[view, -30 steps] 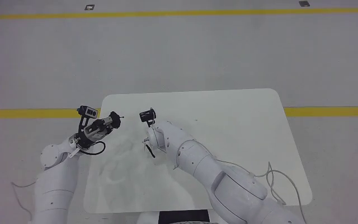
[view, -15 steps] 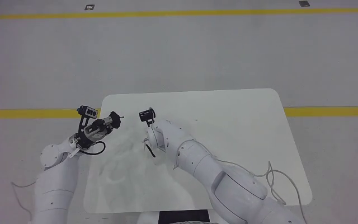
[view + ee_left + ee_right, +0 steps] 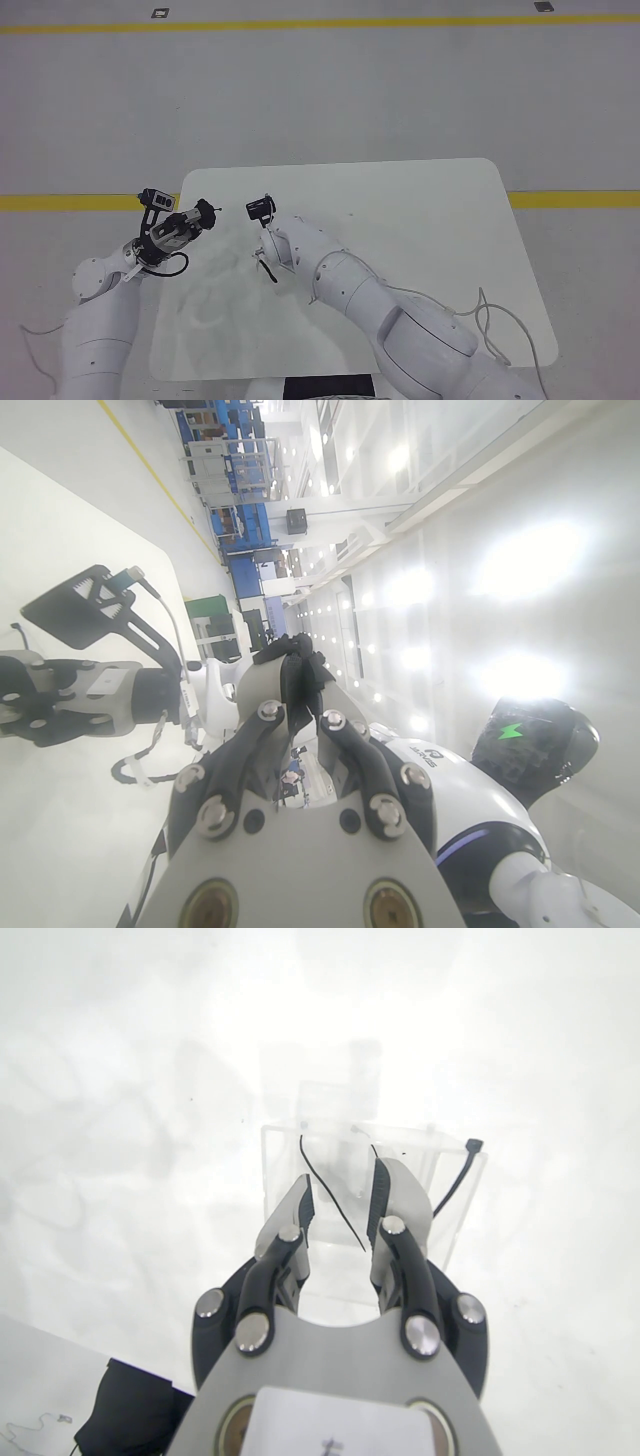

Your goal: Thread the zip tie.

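A thin black zip tie lies on a clear plastic block (image 3: 415, 1168) on the white table. Its tail (image 3: 330, 1198) runs between the fingers of my right gripper (image 3: 342, 1193), which hangs open just above the block. The tie's square head (image 3: 473, 1146) sits at the block's far corner, outside the fingers. In the top view the right wrist (image 3: 275, 240) points down near the table's left part. My left gripper (image 3: 208, 212) is raised at the table's left edge, a short way from the right wrist. In its own view the left gripper (image 3: 300, 650) is shut, with nothing seen between the pads.
The white table (image 3: 420, 220) spreads bare to the right of the arms. The right arm's wrist camera mount (image 3: 85, 610) and a looped cable (image 3: 130, 772) sit close in front of the left gripper. A black object (image 3: 130, 1408) lies past the table edge.
The right wrist has hardly moved in the top view. The left arm has not moved.
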You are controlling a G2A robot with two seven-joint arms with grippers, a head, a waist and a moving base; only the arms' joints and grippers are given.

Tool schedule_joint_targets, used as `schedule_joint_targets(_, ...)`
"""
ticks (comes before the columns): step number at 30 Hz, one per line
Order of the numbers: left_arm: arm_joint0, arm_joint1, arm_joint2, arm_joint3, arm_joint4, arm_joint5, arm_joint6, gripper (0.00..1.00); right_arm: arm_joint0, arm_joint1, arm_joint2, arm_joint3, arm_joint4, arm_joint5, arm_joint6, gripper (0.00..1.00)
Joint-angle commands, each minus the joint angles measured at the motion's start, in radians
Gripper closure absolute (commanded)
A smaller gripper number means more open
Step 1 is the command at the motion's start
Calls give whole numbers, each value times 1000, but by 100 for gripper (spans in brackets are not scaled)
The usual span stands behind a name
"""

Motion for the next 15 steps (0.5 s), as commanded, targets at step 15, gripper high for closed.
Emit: schedule_joint_targets(15,0,0,0,0,0,0,0,100,-4,-1,-43,-22,-17,0,58,65)
